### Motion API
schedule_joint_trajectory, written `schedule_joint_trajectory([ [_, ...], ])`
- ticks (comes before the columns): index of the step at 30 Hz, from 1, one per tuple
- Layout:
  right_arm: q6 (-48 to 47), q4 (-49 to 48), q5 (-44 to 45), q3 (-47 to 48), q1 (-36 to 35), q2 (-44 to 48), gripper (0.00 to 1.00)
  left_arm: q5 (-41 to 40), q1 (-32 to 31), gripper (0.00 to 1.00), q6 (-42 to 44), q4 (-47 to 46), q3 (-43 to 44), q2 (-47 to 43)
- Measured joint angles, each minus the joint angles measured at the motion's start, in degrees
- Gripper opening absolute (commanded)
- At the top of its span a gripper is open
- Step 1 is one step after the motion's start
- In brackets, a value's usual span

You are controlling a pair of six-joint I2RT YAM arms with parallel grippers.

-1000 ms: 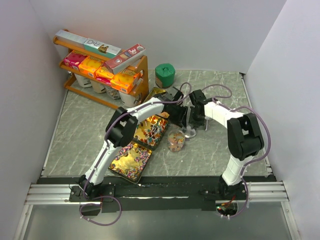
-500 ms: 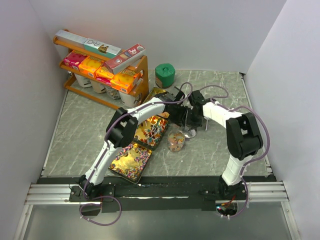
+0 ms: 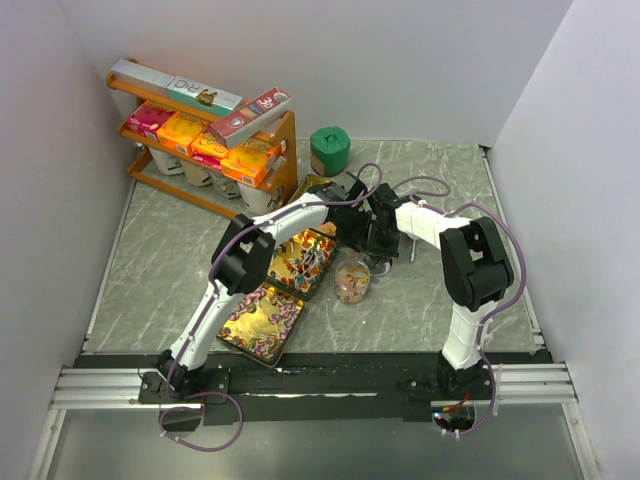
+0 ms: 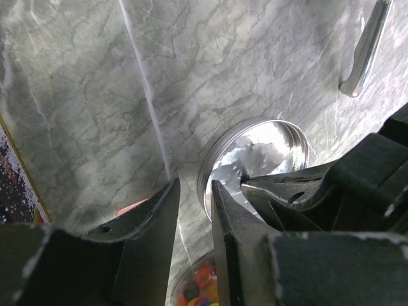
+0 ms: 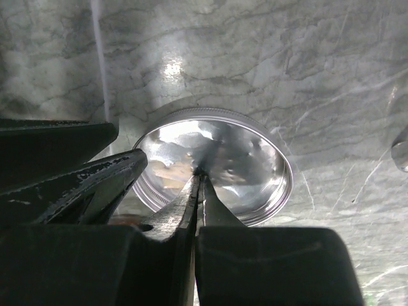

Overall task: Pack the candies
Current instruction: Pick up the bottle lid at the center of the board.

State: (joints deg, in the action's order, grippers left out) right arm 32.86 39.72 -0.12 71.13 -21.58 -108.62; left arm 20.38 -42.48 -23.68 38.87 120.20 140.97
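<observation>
Candies [image 4: 203,280] look multicoloured — left end effector [image 4: 194,185] barely ajar, right end effector [image 5: 199,173] closed, both empty.

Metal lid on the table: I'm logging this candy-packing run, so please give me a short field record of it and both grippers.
lid: round, shiny, flat on the marble tabletop
right gripper: shut, tips over the lid's middle
left gripper: jaws narrowly apart at the lid's rim
candies: some in a clear jar beside the lid
</observation>
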Motion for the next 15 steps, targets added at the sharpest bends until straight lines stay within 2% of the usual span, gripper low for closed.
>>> schedule_joint_trajectory([
  [7, 2.2, -0.7, -0.9, -1.3, 0.3, -0.9, 0.0, 2.1, 1.1, 0.34, -0.2, -0.5, -0.7, 0.0],
  [10, 2.7, -1.7, -1.5, -2.4, 0.4, -0.1, 0.0, 3.8, 1.9, 0.38, -0.5, -0.7, -1.1, 0.0],
  [11, 2.8, -2.3, -1.6, -2.9, 0.4, 0.7, 0.01, 4.4, 2.2, 0.41, -0.6, -0.9, -1.3, 0.0],
  [15, 3.0, -3.9, -1.5, -4.3, 0.3, 3.4, 0.17, 5.6, 2.9, 0.53, -0.9, -1.4, -2.4, -1.0],
])
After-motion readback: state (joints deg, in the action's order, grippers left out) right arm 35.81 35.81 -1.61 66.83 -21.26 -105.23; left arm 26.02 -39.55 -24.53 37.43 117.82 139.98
